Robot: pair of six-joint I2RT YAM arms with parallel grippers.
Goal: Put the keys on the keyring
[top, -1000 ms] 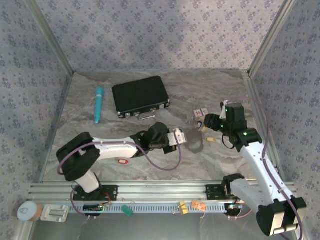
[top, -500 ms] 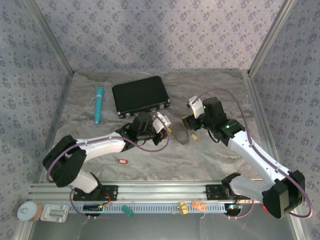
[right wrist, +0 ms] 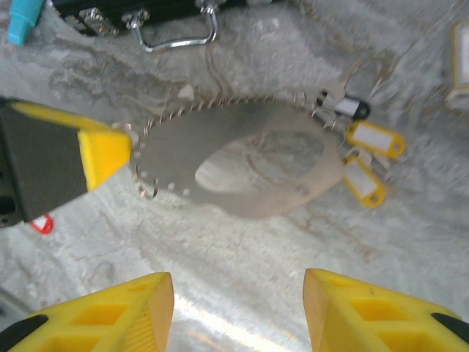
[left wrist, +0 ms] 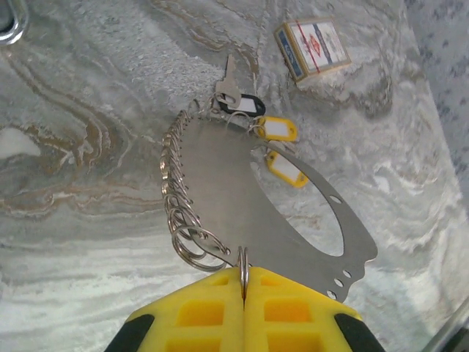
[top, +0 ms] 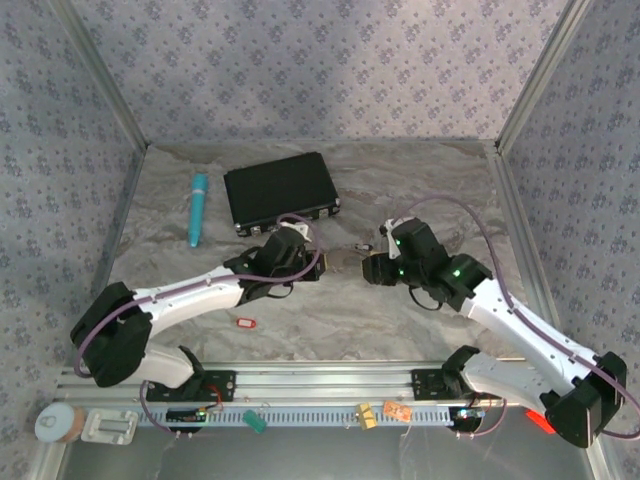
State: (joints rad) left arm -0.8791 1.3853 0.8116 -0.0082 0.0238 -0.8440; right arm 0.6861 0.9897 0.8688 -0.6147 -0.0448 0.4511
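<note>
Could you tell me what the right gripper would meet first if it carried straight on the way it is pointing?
Probably the metal ring plate, which lies straight ahead of the open right gripper. Depth is unclear, so it may touch the table just short of it.

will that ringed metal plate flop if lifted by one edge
The plate looks like flat sheet metal, so probably stiff. Its edge rings and yellow-tagged keys sit loose, likely to swing. Pinched by one ring in the left tool, it may pivot.

keyring (left wrist: 220,187): flat grey plate, oval hole, edge rings | keys (left wrist: 245,105): black-headed, two yellow-tagged, on its rings
</note>
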